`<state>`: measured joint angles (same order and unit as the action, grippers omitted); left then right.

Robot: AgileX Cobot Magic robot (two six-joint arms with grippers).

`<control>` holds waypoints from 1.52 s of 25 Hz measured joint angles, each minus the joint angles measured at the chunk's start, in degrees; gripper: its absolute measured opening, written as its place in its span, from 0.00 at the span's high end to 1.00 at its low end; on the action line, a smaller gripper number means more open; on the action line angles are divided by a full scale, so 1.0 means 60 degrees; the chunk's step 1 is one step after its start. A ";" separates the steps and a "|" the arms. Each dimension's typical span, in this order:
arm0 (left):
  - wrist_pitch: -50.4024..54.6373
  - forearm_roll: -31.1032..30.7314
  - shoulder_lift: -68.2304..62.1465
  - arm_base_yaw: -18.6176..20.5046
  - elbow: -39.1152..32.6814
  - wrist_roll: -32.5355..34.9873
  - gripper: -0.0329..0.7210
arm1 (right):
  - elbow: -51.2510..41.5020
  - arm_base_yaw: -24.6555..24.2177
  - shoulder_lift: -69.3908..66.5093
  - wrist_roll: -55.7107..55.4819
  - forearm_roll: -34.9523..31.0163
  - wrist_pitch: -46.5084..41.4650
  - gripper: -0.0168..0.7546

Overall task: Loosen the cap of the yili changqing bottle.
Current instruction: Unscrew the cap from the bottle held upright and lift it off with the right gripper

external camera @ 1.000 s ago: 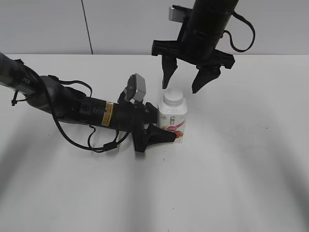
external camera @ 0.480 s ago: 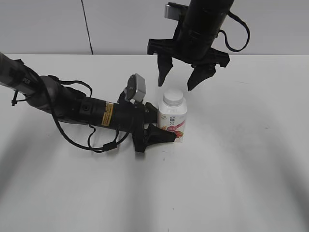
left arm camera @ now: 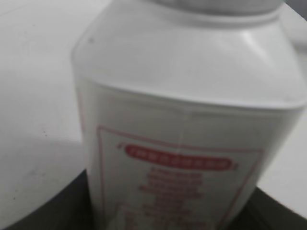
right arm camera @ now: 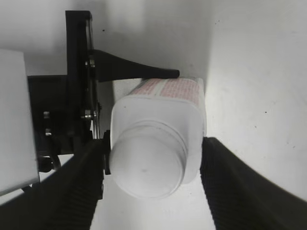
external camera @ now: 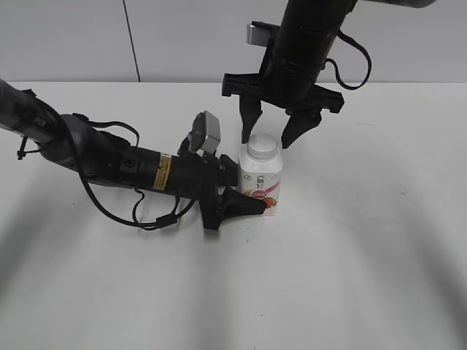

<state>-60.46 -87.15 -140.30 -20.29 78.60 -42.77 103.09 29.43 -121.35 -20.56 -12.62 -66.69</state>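
Right claw (external camera: pixel 271 139) lower, spread astride cap (external camera: pixel 263 148), left claw (external camera: pixel 246 191) clamping bottle (external camera: pixel 260 180).

Plain white table (external camera: pixel 365 277) under soft light, pale grey panelled wall (external camera: pixel 73 36) behind.

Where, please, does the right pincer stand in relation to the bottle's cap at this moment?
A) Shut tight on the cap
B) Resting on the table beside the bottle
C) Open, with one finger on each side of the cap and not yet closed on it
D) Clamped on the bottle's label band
C: the right pincer hangs over the cap with its fingers spread to either side, a gap showing in the right wrist view.
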 joint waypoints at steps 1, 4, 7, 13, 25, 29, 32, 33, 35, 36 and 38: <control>0.0000 0.0000 0.0000 0.0000 0.0000 0.0000 0.41 | 0.0000 0.0000 0.0000 0.0000 0.0000 0.0000 0.33; 0.0000 0.0000 0.0000 0.0000 0.0000 0.0000 0.41 | 0.0000 0.0000 0.0000 -0.0007 0.0000 0.0000 0.33; 0.0000 0.0000 0.0000 0.0000 0.0000 0.0000 0.41 | 0.0000 0.0019 0.0000 -0.0011 -0.0010 -0.0019 0.33; 0.0000 0.0000 0.0000 0.0000 0.0000 0.0000 0.41 | 0.0000 0.0125 -0.0012 -0.0024 -0.0001 -0.0174 0.33; 0.0000 0.0000 0.0000 0.0000 0.0000 0.0000 0.41 | 0.0262 0.0143 -0.0299 -0.0024 0.0026 -0.0387 0.39; 0.0000 0.0000 0.0000 0.0000 0.0000 0.0000 0.41 | 0.0335 0.0154 -0.0302 -0.0024 0.0061 -0.0429 0.44; 0.0000 0.0000 0.0000 0.0000 0.0000 0.0000 0.41 | 0.0367 0.0154 -0.0321 -0.0024 0.0070 -0.0468 0.45; 0.0000 0.0000 0.0000 0.0000 0.0000 0.0000 0.41 | 0.0367 0.0154 -0.0321 -0.0024 0.0070 -0.0479 0.45; 0.0000 0.0000 0.0000 0.0000 0.0000 0.0000 0.41 | 0.0367 0.0154 -0.0321 -0.0032 0.0070 -0.0479 0.45; 0.0000 0.0000 0.0000 0.0000 0.0000 0.0000 0.41 | 0.0367 0.0154 -0.0321 -0.0032 0.0070 -0.0479 0.45; 0.0000 0.0000 0.0000 0.0000 0.0000 0.0000 0.41 | 0.0367 0.0154 -0.0321 -0.0032 0.0070 -0.0479 0.46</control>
<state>-60.46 -87.15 -140.30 -20.29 78.60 -42.77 105.29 30.36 -123.28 -20.75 -12.20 -69.56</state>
